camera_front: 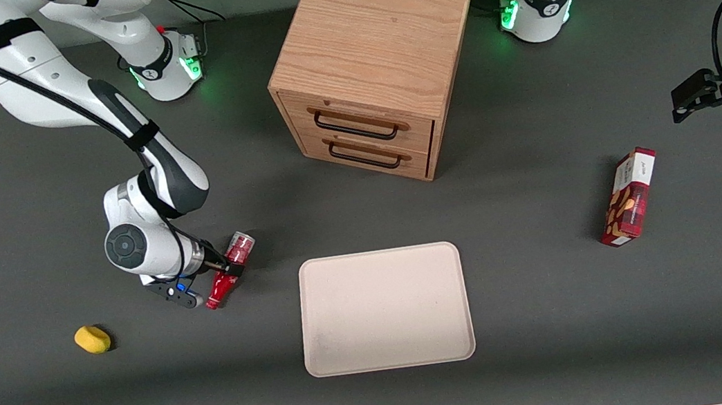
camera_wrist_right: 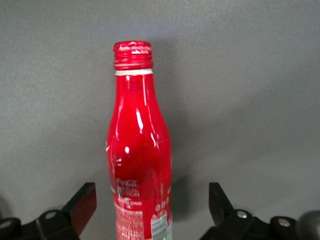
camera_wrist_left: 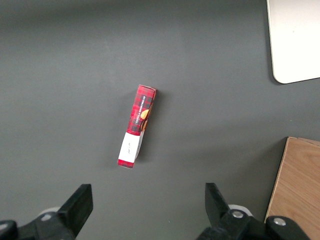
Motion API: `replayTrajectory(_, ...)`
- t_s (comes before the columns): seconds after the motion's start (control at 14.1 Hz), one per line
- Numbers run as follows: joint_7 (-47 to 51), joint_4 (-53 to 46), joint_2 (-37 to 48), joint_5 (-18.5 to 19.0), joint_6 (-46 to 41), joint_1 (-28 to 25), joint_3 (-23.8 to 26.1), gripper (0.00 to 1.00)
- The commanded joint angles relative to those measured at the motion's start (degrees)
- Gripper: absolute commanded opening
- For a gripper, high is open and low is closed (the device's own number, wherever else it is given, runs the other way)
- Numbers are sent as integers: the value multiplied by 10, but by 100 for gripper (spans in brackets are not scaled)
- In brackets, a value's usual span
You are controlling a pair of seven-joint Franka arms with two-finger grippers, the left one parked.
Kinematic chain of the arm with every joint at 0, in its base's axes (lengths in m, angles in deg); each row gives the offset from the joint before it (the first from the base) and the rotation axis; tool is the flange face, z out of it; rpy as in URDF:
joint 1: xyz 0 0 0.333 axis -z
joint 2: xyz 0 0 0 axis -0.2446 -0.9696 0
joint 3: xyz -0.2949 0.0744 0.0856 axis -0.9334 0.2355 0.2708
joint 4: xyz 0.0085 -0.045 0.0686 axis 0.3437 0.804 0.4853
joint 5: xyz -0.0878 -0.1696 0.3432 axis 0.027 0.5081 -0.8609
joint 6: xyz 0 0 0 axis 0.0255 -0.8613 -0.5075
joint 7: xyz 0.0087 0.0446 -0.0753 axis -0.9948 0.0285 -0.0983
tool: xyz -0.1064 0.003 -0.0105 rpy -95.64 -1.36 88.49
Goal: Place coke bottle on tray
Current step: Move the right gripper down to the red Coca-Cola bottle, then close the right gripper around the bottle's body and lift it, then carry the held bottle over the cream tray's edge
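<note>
dark tabletop [camera_front: 561,343]: your claw [camera_front: 225,270] sits spread around the coke bottle [camera_front: 230,268], not yet pinching; the tray [camera_front: 391,359] nearby waits bare.

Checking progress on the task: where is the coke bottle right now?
Not on the tray yet: the coke bottle lies on the table beside it, toward the working arm's end, between the open jaws of the gripper.

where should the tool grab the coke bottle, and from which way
Grip the coke bottle across its wider lower body, not the narrow neck or cap. It lies tilted on the table beside the tray, so the tool should come in from above with one finger each side. The right wrist view shows it already lined up so, fingers open and apart from the bottle.
</note>
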Motion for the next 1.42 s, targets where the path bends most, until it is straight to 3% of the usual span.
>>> replayTrajectory(0.0,24,3,-14,12,27,-3,1,100)
replayTrajectory(0.07,24,6,-18,12,37,-3,1,100)
replayTrajectory(0.14,24,9,-24,12,49,-4,0,87)
replayTrajectory(0.21,24,8,-28,13,56,-4,0,47)
replayTrajectory(0.28,24,7,-27,20,55,-5,1,0)
replayTrajectory(0.64,17,0,-1,29,32,-7,9,0)
replayTrajectory(0.92,-69,-59,92,44,-112,-5,43,0)
replayTrajectory(1.13,-158,-210,77,29,-234,-6,70,0)
replayTrajectory(1.35,-161,-390,-14,29,-323,-7,116,0)
